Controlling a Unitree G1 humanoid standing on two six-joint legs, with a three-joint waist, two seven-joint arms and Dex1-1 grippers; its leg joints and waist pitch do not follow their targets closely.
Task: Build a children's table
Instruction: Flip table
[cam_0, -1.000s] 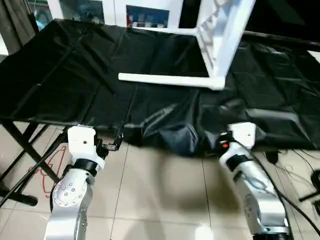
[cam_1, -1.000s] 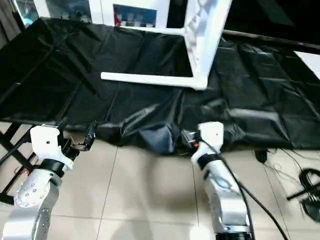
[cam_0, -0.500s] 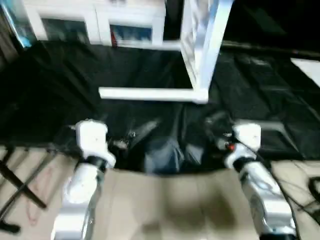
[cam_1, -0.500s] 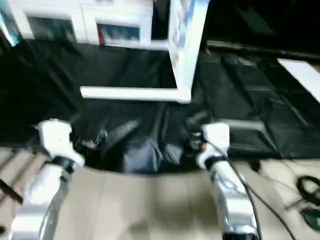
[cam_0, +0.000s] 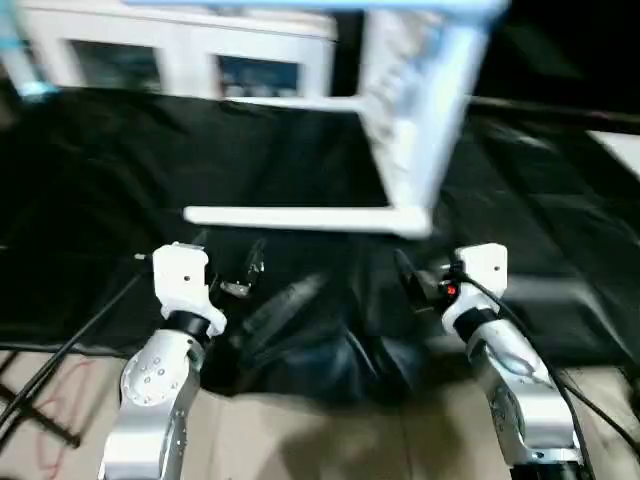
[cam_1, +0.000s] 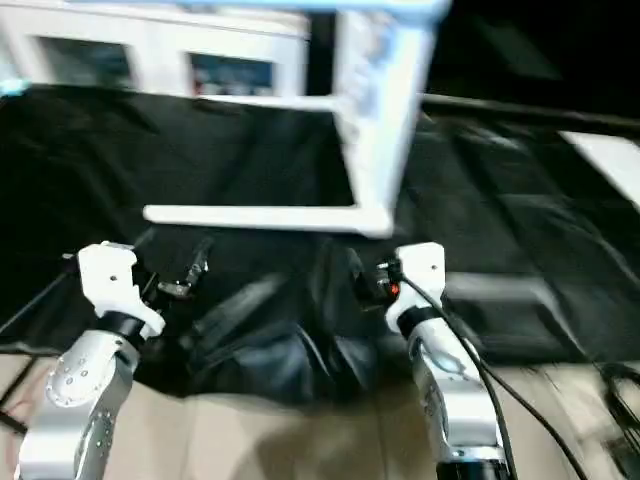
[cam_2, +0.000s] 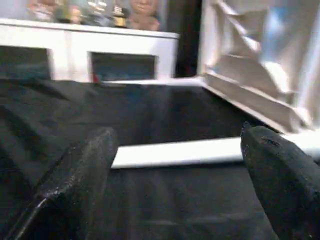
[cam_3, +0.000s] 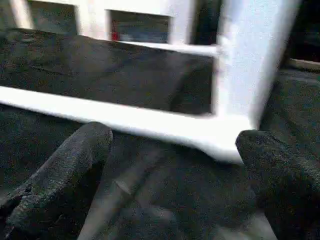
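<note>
The tabletop (cam_0: 420, 110) stands on its edge on the black cloth (cam_0: 120, 200), ribbed underside facing left, with three legs seen on it: two (cam_0: 290, 217) lying along the cloth, one (cam_0: 300, 5) up top. Behind stands a white cabinet (cam_2: 100, 47) holding small figures (cam_2: 115, 10). Left gripper (cam_2: 175, 165) and right gripper (cam_3: 170, 165) both hang near, fingers wide apart, empty.

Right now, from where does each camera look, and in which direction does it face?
Head views: high, looking forward and down at the tabletop, standing on edge on the black cloth; both forearms show, left tool, right tool.
Left wrist view: looks past its open fingers at a lying leg.
Right wrist view: looks past its open fingers at the same leg.
Shared: table, cabinet.
</note>
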